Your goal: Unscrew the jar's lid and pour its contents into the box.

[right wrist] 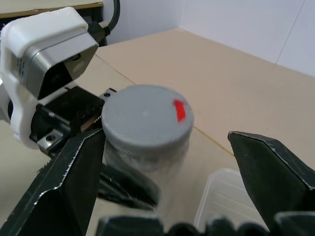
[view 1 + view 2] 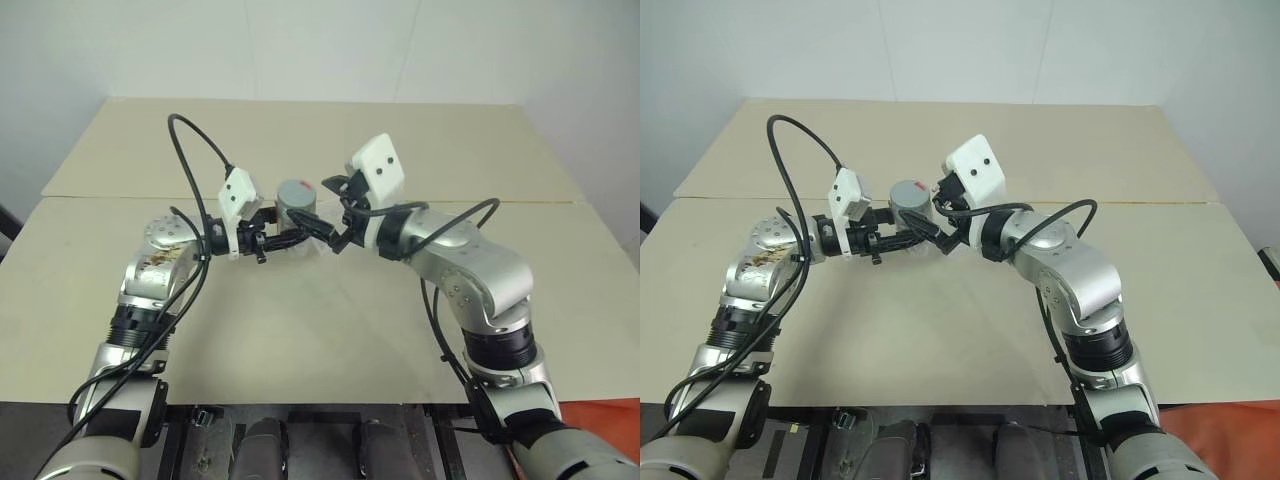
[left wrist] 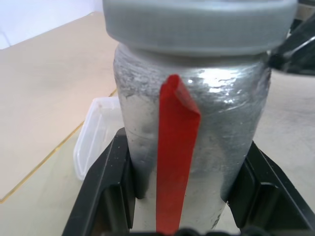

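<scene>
My left gripper is shut on the jar, a silvery cylinder with a red strip down its side, and holds it upright above the table. Its black fingers press on both sides of the jar's lower half. The grey lid, with a small red mark, sits on the jar. My right gripper is open, with one finger on each side of the lid and a gap to it on one side only. The clear plastic box lies on the table just beyond and below the jar.
The beige table spreads wide around both arms, with a seam running across it behind the grippers. A white wall stands behind the far edge. Black cables loop above my left arm.
</scene>
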Available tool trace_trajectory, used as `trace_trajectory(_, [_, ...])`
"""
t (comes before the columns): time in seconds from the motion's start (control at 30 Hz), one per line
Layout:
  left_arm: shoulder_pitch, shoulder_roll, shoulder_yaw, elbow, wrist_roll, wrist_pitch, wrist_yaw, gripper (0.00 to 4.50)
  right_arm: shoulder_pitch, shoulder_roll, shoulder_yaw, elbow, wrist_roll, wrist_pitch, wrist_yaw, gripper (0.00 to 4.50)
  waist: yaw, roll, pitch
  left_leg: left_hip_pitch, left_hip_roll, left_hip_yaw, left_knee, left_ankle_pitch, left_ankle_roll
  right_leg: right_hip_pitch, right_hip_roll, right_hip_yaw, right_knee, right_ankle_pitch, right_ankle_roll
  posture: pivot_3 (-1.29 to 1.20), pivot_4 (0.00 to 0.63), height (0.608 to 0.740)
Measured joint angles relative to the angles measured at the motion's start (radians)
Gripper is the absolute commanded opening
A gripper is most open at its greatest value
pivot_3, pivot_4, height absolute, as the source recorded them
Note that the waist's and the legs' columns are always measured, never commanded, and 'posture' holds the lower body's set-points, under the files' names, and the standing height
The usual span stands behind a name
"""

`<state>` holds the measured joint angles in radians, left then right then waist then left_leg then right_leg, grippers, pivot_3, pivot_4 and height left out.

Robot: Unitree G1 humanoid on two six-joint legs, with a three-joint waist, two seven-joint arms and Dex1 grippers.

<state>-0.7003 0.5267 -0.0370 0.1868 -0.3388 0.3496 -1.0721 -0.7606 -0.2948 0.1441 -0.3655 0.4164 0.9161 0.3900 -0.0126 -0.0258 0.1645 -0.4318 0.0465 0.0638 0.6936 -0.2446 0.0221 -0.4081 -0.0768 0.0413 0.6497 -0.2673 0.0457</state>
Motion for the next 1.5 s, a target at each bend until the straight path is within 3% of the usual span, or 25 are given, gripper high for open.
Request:
trace_trajectory(0.17, [0.035, 0.032, 0.014, -0.025, -0.017, 0.002, -0.033, 2.03, 0.014, -0.041, -0.085, -0.001, -0.006, 0.0, -0.016, 4.48, 0.001, 0.0, 0.0, 0.0, 0.0, 0.001, 0.0, 0.0, 0.0, 0.0, 0.0, 0.0, 0.0, 0.0, 0.0, 0.0, 0.15, 0.74])
trace_trajectory(0.43, [0.055, 0.037, 0.013, -0.06, -0.019, 0.008, -0.052, 2.03, 0.027, -0.046, -0.089, -0.018, 0.002, 0.0, 0.006, 4.48, -0.001, 0.0, 0.0, 0.0, 0.0, 0.001, 0.0, 0.0, 0.0, 0.0, 0.0, 0.0, 0.0, 0.0, 0.0, 0.0, 0.15, 0.74])
trace_trajectory(0.73, [0.036, 0.0, 0.013, -0.022, -0.017, 0.001, -0.019, 2.03, 0.029, -0.093, -0.129, -0.048, 0.113, -0.004, 0.142, 4.48, 0.001, 0.0, 0.0, 0.0, 0.0, 0.0, 0.0, 0.0, 0.0, 0.001, 0.0, 0.0, 0.0, 0.0, 0.0, 0.0, 0.15, 0.74])
trace_trajectory(1.1, [0.0, -0.04, -0.01, -0.01, -0.017, -0.007, -0.031, 2.03, -0.027, -0.009, -0.021, 0.032, 0.068, -0.061, 0.138, 4.48, -0.001, 0.0, 0.0, 0.0, 0.0, 0.001, 0.0, 0.0, 0.0, 0.0, 0.0, 0.0, 0.0, 0.0, 0.0, 0.0, 0.15, 0.74])
trace_trajectory(1.47, [0.0, -0.039, -0.01, -0.008, -0.017, -0.008, -0.045, 2.03, -0.052, 0.015, 0.0, 0.105, 0.023, -0.103, 0.14, 4.48, 0.0, 0.0, 0.0, 0.0, 0.0, 0.001, 0.0, 0.0, 0.0, 0.0, 0.0, 0.0, 0.0, 0.0, 0.0, 0.0, 0.15, 0.74])
trace_trajectory(1.5, [0.0, -0.038, -0.01, -0.008, -0.017, -0.008, -0.046, 2.03, -0.052, 0.015, 0.0, 0.106, 0.021, -0.106, 0.142, 4.31, 0.0, 0.0, 0.0, 0.0, 0.0, 0.001, 0.0, 0.0, 0.0, 0.0, 0.0, 0.0, 0.0, 0.0, 0.0, 0.0, 0.15, 0.74])
